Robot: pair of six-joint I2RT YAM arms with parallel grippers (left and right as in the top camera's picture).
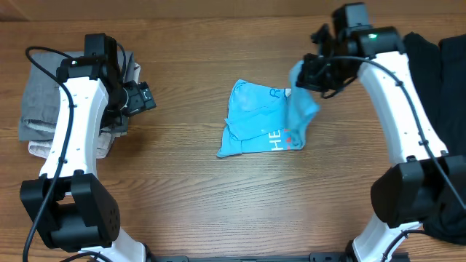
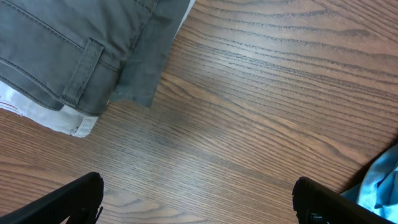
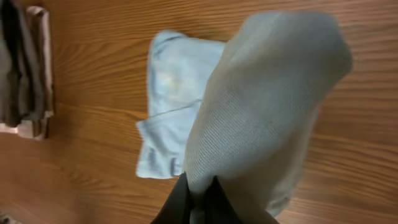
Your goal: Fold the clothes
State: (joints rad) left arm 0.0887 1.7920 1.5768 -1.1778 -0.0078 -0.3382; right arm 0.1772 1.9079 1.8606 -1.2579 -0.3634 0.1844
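Observation:
The clothes, a light blue T-shirt [image 1: 255,120], lie partly folded in the middle of the table, with white letters showing near the front edge. My right gripper [image 1: 306,73] is shut on the shirt's right edge and holds that flap up above the table. In the right wrist view the lifted cloth [image 3: 267,106] bulges over the pinched fingers [image 3: 186,199], and the rest of the shirt [image 3: 177,93] lies flat beyond. My left gripper [image 1: 145,96] hovers open to the left, well clear of the shirt. Nothing sits between its fingers [image 2: 74,199], and a shirt corner [image 2: 382,183] shows at the right edge.
A stack of folded grey and white garments [image 1: 44,102] sits at the table's left edge, also seen as a grey garment [image 2: 74,50] in the left wrist view and a stack [image 3: 25,68] in the right wrist view. Dark cloth [image 1: 437,65] lies at the far right.

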